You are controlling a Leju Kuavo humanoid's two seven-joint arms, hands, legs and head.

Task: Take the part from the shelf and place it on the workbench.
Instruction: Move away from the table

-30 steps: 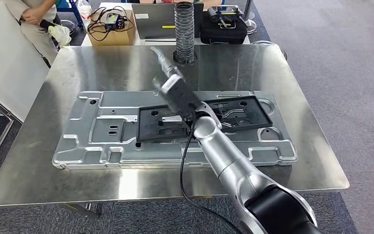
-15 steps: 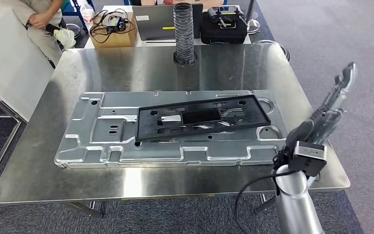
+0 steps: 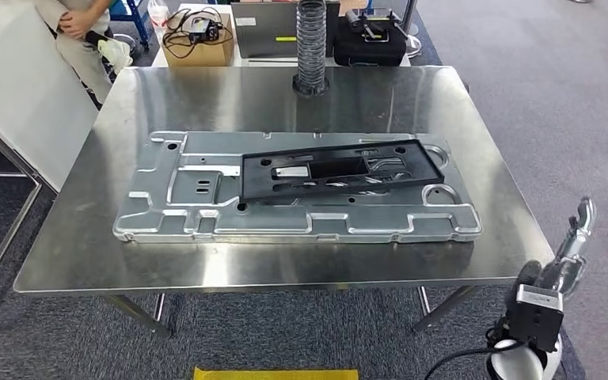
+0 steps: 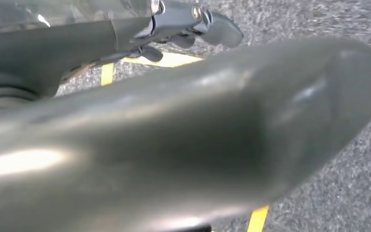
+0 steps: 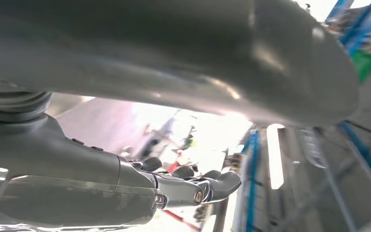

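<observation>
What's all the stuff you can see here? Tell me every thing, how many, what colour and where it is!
Table: one, shiny steel, middle of the head view.
Metal plate: one, silver, flat on the table.
Frame: one, black, lying on the metal plate.
Hose: one, grey ribbed, upright at the table's far edge.
Cardboard box: one, brown, behind the table, with black cables on top.
Case: one, black, behind the table, right of the hose.
Floor tape: one strip, yellow, on the grey carpet in front of the table.
Person: one, light clothes, far left corner.
Right hand: one, silver and dark, off the table's near right corner, holding nothing.
Left hand: one, grey, above the carpet, holding nothing.
</observation>
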